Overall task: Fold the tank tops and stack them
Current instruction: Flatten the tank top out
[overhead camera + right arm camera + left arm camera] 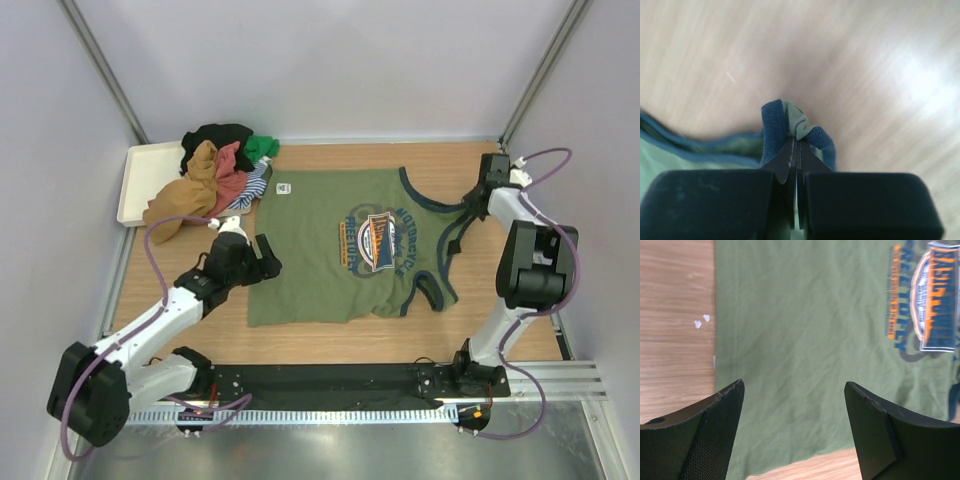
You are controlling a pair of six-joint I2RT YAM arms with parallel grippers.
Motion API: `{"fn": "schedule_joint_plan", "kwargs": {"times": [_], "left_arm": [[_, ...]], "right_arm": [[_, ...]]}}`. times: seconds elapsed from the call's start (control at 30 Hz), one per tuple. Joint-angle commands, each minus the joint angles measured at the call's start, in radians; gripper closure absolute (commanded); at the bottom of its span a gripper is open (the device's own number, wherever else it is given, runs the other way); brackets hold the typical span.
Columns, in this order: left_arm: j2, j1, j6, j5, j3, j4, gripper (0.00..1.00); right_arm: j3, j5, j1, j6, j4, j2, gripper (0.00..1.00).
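Observation:
An olive green tank top (335, 250) with navy trim and an orange and blue chest print lies spread flat on the wooden table. My right gripper (478, 198) is shut on its navy-edged shoulder strap (792, 125) at the far right, the pinched cloth bunched above the fingertips. My left gripper (268, 254) is open and empty, hovering over the top's left hem; the wrist view shows green cloth (805, 350) between the fingers (725, 415). A pile of other tank tops (215, 175), mustard brown, red, black, green and striped, lies at the back left.
A flat cream tray (140, 175) sits at the back left, partly under the pile. White walls and metal posts enclose the table. A black rail (330, 380) with the arm bases runs along the near edge.

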Motion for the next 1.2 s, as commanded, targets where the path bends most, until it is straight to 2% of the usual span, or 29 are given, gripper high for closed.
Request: {"fn": "schedule_joint_plan", "kwargs": {"times": [0.0, 0.07, 0.1, 0.17, 0.2, 0.23, 0.3, 0.4, 0.5, 0.57, 0.73, 0.83, 1.0, 1.17], "left_arm": [[0.094, 0.044, -0.008, 0.044, -0.002, 0.038, 0.19], [0.146, 0.075, -0.019, 0.079, -0.006, 0.058, 0.2], [0.157, 0.081, -0.021, 0.093, -0.012, 0.064, 0.2], [0.165, 0.082, -0.022, 0.098, -0.016, 0.064, 0.21], [0.16, 0.082, -0.022, 0.093, -0.023, 0.062, 0.2], [0.152, 0.084, -0.021, 0.089, -0.025, 0.053, 0.21], [0.122, 0.084, -0.015, 0.081, -0.031, 0.032, 0.2], [0.076, 0.084, -0.01, 0.064, -0.04, 0.009, 0.2], [0.047, 0.084, 0.008, 0.041, -0.04, -0.019, 0.19], [0.037, 0.084, 0.014, 0.032, -0.04, -0.027, 0.19], [0.016, 0.105, 0.025, 0.04, -0.051, -0.028, 0.18], [-0.03, 0.111, 0.047, 0.029, -0.065, -0.022, 0.17], [-0.102, 0.11, 0.07, 0.001, -0.098, -0.008, 0.17], [-0.176, 0.111, 0.084, -0.014, -0.114, -0.043, 0.17]], "right_arm": [[0.177, 0.08, -0.011, 0.001, -0.004, 0.095, 0.99], [0.292, 0.084, -0.016, -0.011, -0.029, 0.149, 0.96], [0.332, 0.068, -0.016, -0.043, -0.032, 0.21, 0.82], [0.456, 0.048, -0.022, -0.059, -0.102, 0.27, 0.61], [0.492, 0.056, -0.022, -0.061, -0.131, 0.304, 0.29], [0.522, 0.067, -0.022, -0.061, -0.156, 0.307, 0.17], [0.486, 0.061, -0.022, -0.068, -0.149, 0.243, 0.15], [0.317, 0.059, -0.022, -0.065, -0.087, 0.096, 0.15], [0.166, 0.037, -0.022, -0.052, -0.095, -0.01, 0.16], [0.081, 0.031, -0.022, -0.027, -0.139, -0.095, 0.18], [-0.026, 0.097, -0.022, 0.01, -0.322, -0.196, 0.31], [-0.133, 0.078, -0.023, -0.002, -0.375, -0.295, 0.31], [-0.325, -0.008, -0.023, 0.031, -0.363, -0.559, 0.3], [-0.405, -0.074, -0.023, 0.064, -0.434, -0.655, 0.3]]}}
